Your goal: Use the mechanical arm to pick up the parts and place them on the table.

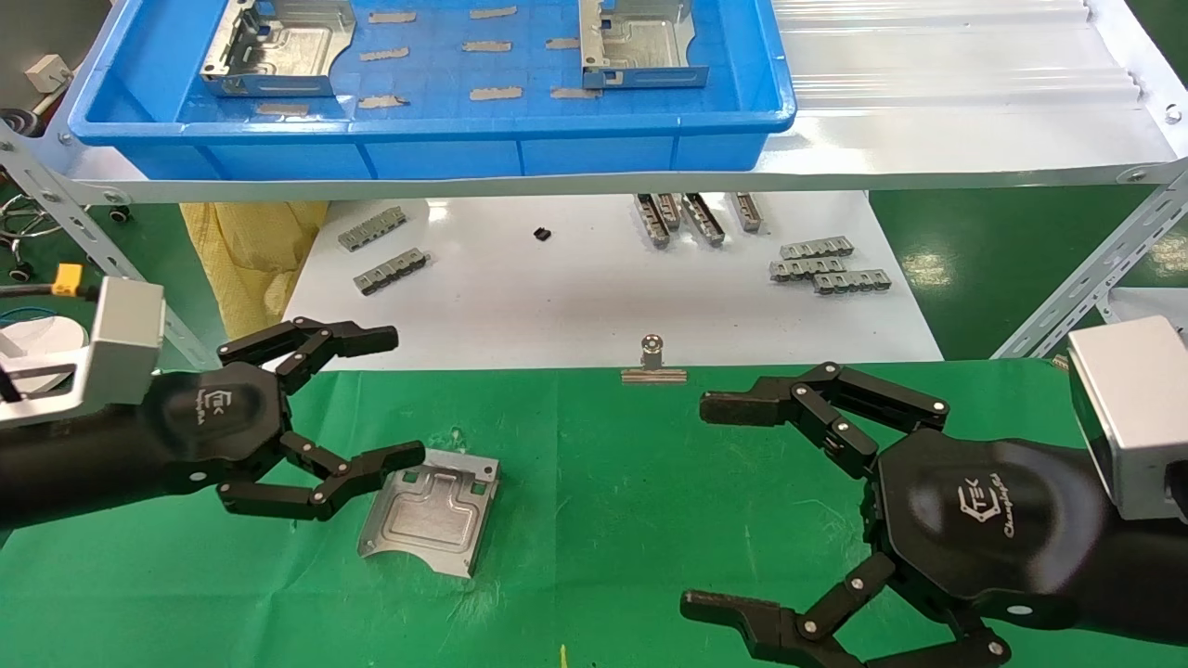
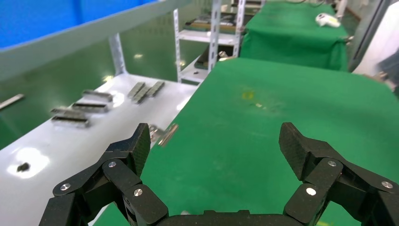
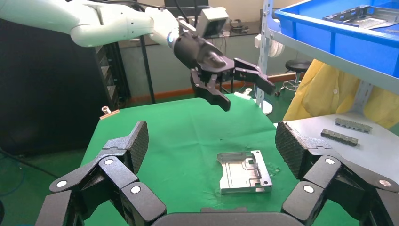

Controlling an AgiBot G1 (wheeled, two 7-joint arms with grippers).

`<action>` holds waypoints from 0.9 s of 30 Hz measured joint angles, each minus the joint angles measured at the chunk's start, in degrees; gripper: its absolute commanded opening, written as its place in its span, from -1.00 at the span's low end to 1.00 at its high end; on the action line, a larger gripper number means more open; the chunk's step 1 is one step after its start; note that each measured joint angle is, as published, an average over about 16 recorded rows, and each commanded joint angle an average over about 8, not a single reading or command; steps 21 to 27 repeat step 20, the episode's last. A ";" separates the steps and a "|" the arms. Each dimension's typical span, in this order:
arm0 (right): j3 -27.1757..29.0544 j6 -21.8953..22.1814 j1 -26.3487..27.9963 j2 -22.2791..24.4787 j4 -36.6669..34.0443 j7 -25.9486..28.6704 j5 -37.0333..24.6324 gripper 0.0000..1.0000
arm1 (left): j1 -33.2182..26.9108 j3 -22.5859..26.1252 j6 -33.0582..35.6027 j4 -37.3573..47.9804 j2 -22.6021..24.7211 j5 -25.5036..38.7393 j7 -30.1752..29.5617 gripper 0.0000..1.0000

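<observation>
Here both jaws gape: left gripper apparently above part, right gripper apart.

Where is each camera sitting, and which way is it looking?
Head view: on the robot's head, looking down at the green table; left pincer and right pincer show, both open.
Left wrist view: on the left arm, looking across the table toward the white board; its own pincer shows.
Right wrist view: on the right arm, facing the left pincer.
Head and right wrist views share the metal part.
</observation>
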 measured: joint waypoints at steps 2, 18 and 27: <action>0.00 0.00 0.00 0.00 0.00 0.00 0.00 1.00 | 0.99 -0.75 -0.20 -2.42 -0.56 -0.55 -1.29 1.00; -0.01 0.01 0.00 0.01 0.00 -0.01 0.01 1.00 | 7.74 -5.86 -1.53 -18.91 -4.40 -4.30 -10.08 1.00; -0.01 0.01 0.00 0.01 0.00 -0.01 0.01 1.00 | 8.25 -6.24 -1.63 -20.15 -4.69 -4.58 -10.74 1.00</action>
